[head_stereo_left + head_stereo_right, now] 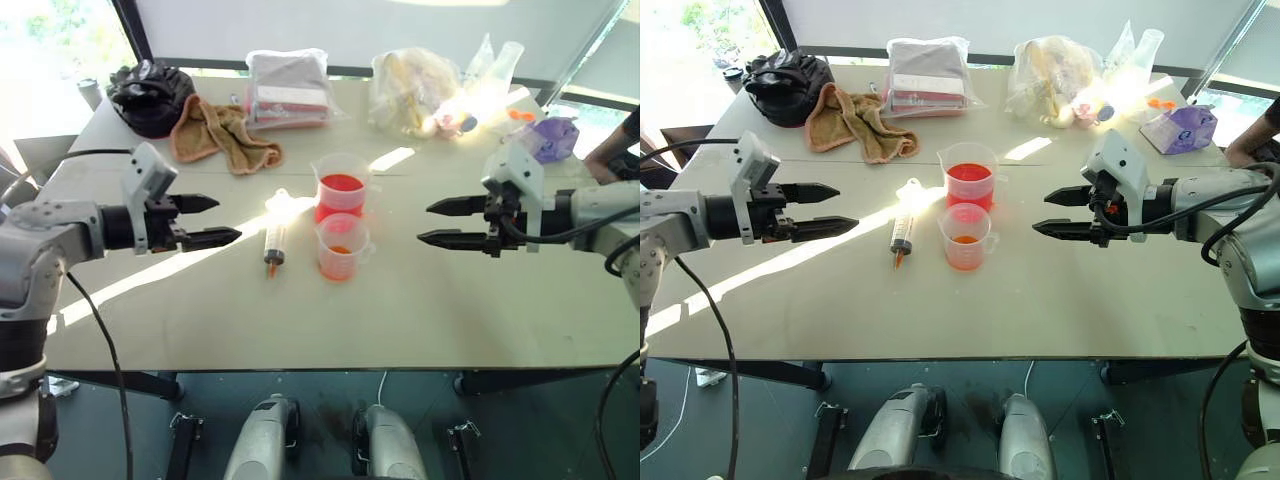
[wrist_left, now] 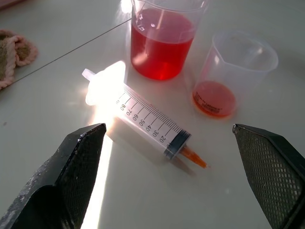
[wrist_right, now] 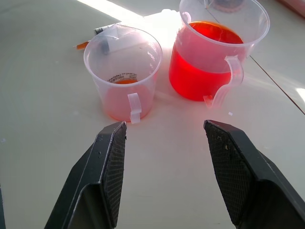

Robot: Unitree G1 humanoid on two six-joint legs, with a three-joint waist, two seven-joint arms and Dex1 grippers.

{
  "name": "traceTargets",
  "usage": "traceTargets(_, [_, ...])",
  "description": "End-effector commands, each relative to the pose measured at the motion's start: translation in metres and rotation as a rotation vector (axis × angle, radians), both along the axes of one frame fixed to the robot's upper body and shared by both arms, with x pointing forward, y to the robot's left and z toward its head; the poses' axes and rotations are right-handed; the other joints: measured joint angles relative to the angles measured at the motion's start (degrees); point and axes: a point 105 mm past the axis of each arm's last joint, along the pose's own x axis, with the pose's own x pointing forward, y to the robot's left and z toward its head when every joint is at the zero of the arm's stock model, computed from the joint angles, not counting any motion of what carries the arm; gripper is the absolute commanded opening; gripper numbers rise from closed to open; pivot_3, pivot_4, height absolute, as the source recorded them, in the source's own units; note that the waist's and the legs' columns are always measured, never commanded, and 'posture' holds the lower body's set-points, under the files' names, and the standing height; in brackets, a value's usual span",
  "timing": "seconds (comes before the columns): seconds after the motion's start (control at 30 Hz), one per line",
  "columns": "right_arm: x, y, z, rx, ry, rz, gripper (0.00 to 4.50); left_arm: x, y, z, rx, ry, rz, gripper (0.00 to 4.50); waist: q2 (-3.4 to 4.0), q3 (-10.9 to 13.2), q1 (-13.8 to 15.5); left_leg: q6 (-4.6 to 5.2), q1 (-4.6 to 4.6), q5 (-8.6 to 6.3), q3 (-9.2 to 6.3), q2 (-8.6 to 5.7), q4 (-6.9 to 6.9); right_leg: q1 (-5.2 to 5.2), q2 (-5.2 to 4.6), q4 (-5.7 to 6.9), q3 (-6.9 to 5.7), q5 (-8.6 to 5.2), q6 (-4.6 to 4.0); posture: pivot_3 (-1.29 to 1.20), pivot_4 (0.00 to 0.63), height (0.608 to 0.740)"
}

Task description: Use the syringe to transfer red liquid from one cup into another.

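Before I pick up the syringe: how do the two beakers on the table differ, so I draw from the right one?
The larger beaker is wider and taller than the smaller beaker. The larger beaker is well filled with deep red liquid; the smaller beaker holds only a shallow, paler orange layer at its bottom. The larger beaker stands farther from the robot, the smaller beaker nearer. Both are clear plastic, handled, upright, and stand just right of the syringe.

Pale table [image 1: 480, 310] with syringe [image 1: 274, 240], two beakers [image 1: 341, 190], towel [image 1: 222, 135], bags [image 1: 288, 88].
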Motion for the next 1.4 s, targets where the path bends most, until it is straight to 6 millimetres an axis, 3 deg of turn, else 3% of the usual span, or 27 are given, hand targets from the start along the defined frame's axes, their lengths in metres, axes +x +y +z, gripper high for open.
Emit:
traceTargets(0.03, [-0.001,-0.004,0.013,-0.004,-0.055,-0.006,2.72,-0.004,0.001,0.01,0.018,-0.046,-0.005,4.46,0.0,0.0,0.04,0.0,0.0,0.0,0.0,0.0,0.0,0.0,0.0,0.0,0.0,0.0,0.0,0.0,0.15,0.74])
traceTargets(1.0, [0.0,-0.006,0.012,-0.002,-0.039,-0.015,2.72,0.003,0.004,0.003,0.063,-0.015,0.048,4.46,0.0,0.0,0.08,0.0,0.0,0.0,0.0,0.0,0.0,0.0,0.0,0.0,0.0,0.0,0.0,0.0,0.15,0.74])
traceTargets(1.1, [0.0,-0.005,0.011,-0.002,-0.032,-0.016,2.72,0.018,-0.006,0.017,0.061,-0.024,0.107,4.46,0.0,0.0,0.34,0.0,-0.02,0.0,-0.02,0.0,0.01,0.0,0.02,0.01,-0.01,0.0,0.0,0.0,0.15,0.74])
traceTargets(1.23, [0.001,-0.003,0.011,0.001,-0.04,-0.023,2.72,0.059,-0.026,0.055,-0.076,0.086,0.295,4.46,-0.05,0.01,1.21,0.29,-0.06,0.16,-0.05,-0.11,0.16,0.09,0.1,0.1,-0.11,0.05,0.09,0.0,0.15,0.74])
traceTargets(1.33, [-0.001,-0.003,0.009,0.004,-0.044,-0.037,2.72,0.089,-0.037,0.07,0.009,0.083,0.533,4.46,-0.06,0.01,1.46,0.45,-0.02,0.17,0.01,-0.22,0.19,0.18,0.07,0.11,-0.08,0.08,0.19,0.0,0.15,0.74])
traceTargets(1.4, [-0.002,-0.004,0.006,0.008,-0.045,-0.051,2.72,0.098,-0.048,0.074,0.073,0.101,0.616,4.46,-0.07,0.0,1.63,0.47,-0.03,0.17,0.02,-0.22,0.2,0.18,0.08,0.09,-0.08,0.09,0.23,0.0,0.15,0.74])
